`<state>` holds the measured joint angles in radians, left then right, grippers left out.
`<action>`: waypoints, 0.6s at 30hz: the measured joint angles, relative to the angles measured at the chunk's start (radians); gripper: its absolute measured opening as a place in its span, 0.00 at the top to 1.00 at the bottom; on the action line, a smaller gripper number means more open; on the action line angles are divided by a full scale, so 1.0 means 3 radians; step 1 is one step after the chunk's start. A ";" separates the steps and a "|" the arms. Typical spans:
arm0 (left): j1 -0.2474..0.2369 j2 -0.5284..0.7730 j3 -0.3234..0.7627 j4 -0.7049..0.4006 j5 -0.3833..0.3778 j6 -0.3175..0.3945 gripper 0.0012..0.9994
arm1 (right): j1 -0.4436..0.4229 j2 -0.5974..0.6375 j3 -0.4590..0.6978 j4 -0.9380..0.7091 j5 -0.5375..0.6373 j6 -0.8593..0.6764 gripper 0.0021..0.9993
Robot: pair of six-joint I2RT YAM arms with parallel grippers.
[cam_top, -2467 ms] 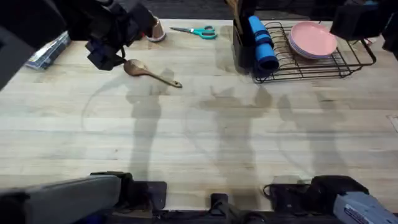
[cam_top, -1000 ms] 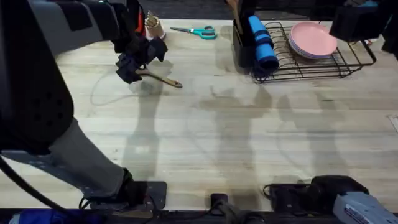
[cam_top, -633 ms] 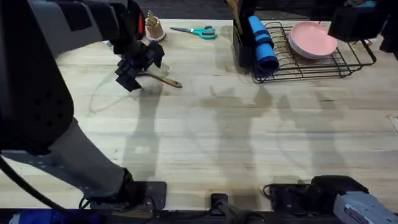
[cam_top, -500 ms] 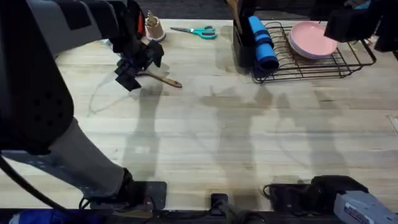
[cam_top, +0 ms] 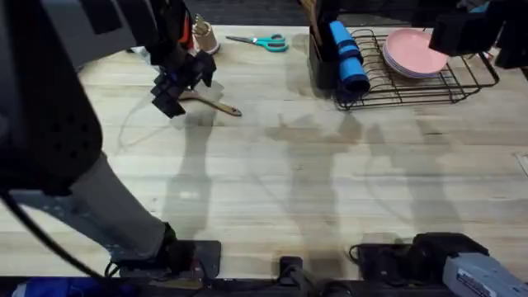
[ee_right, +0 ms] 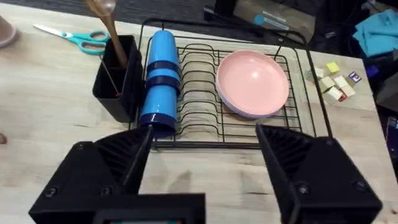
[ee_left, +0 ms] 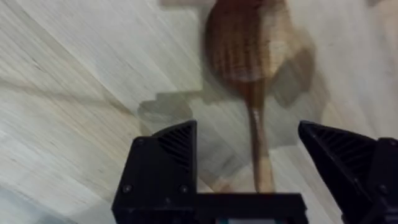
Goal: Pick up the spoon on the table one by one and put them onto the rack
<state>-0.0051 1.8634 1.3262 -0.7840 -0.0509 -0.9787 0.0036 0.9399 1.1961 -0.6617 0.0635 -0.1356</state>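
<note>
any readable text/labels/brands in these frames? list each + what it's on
No readable text.
Small blocks beside the rack: markings too small to read.
Box behind the rack: blue label, blurred.
Spoon, scissors, blue cup, pink plates: no print visible.

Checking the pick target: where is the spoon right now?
The spoon lies on the table's far left, under the open left hand, near the scissors.

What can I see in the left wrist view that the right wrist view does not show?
Left wrist alone: the spoon lying on the table, its handle between the open left gripper fingers. Right wrist alone: the rack holding a pink plate and a blue cup, scissors, and the open right gripper. Both share the pale wood tabletop.
</note>
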 joint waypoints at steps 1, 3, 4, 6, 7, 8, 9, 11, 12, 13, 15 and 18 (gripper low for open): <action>0.0000 0.0052 0.0003 -0.0012 -0.0001 -0.0003 0.00 | 0.0000 0.0000 0.0000 -0.0001 0.0000 0.0000 0.00; 0.0000 0.0142 0.0019 -0.0055 -0.0037 -0.0003 0.00 | 0.0000 0.0001 0.0000 0.0000 0.0000 0.0000 0.00; -0.0005 0.0156 0.0050 -0.0066 -0.0043 -0.0005 0.00 | 0.0000 0.0001 0.0000 -0.0001 0.0000 0.0000 0.00; -0.0013 0.0180 0.0070 -0.0088 -0.0065 -0.0004 0.00 | 0.0000 0.0000 0.0000 -0.0001 0.0000 0.0000 0.00; -0.0014 0.0196 0.0087 -0.0105 -0.0071 -0.0004 0.00 | 0.0000 0.0000 0.0000 -0.0001 0.0000 0.0000 0.00; -0.0015 0.0209 0.0104 -0.0118 -0.0072 -0.0005 0.00 | 0.0000 0.0000 0.0000 -0.0001 0.0000 0.0000 0.00; -0.0015 0.0224 0.0120 -0.0139 -0.0078 -0.0004 0.00 | 0.0000 0.0000 0.0000 -0.0001 0.0000 0.0000 0.00; -0.0019 0.0249 0.0150 -0.0175 -0.0084 -0.0003 0.00 | 0.0000 0.0000 0.0000 -0.0001 0.0000 0.0000 0.00; -0.0022 0.0262 0.0164 -0.0195 -0.0088 -0.0003 0.00 | 0.0000 0.0000 0.0000 -0.0001 0.0000 0.0000 0.00; -0.0024 0.0275 0.0177 -0.0210 -0.0095 -0.0003 0.00 | 0.0000 0.0000 0.0000 -0.0001 0.0000 0.0000 0.00; -0.0028 0.0296 0.0202 -0.0234 -0.0103 -0.0001 0.00 | 0.0000 0.0000 0.0000 -0.0001 0.0000 0.0000 0.00; -0.0034 0.0329 0.0235 -0.0279 -0.0117 0.0006 0.00 | 0.0000 0.0001 0.0000 -0.0001 0.0000 0.0000 0.00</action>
<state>-0.0154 1.9620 1.3967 -0.8678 -0.0862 -0.9768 0.0036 0.9401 1.1961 -0.6621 0.0635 -0.1357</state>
